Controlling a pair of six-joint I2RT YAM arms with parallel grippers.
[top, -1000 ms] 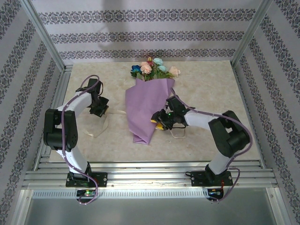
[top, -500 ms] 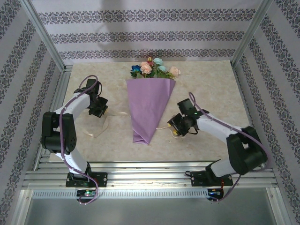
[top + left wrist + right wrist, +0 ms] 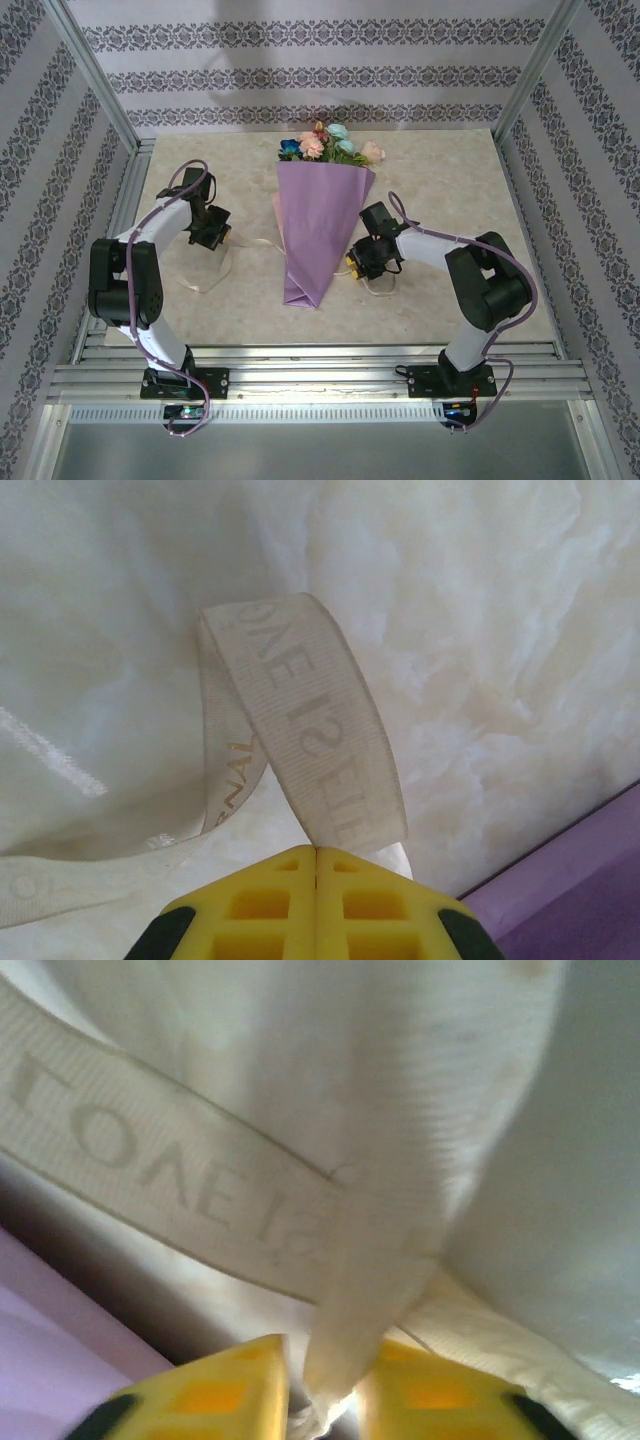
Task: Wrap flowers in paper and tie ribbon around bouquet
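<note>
The bouquet [image 3: 318, 225] lies mid-table, a lilac paper [image 3: 312, 250] cone with its tip toward me and the flowers [image 3: 328, 145] showing at the far, wide end. The cream ribbon [image 3: 232, 262] trails on the table left of the cone and loops again at the cone's right [image 3: 378, 288]. My left gripper [image 3: 215, 240] is shut on a printed ribbon loop [image 3: 315, 735], its yellow fingertips [image 3: 317, 852] pressed together. My right gripper [image 3: 358, 265] sits by the cone's lower right edge. Its jaws [image 3: 325, 1380] are closing on a bunched fold of ribbon [image 3: 200, 1190].
The marble-look table [image 3: 450, 190] is fenced by aluminium posts and patterned walls on three sides. A metal rail [image 3: 320, 380] carrying both arm bases runs along the near edge. Purple paper shows at the corner of the left wrist view [image 3: 570, 890].
My right gripper swung out to the right, then came back against the cone's lower right edge, and its jaws narrowed onto the ribbon. The left arm has stayed put.
</note>
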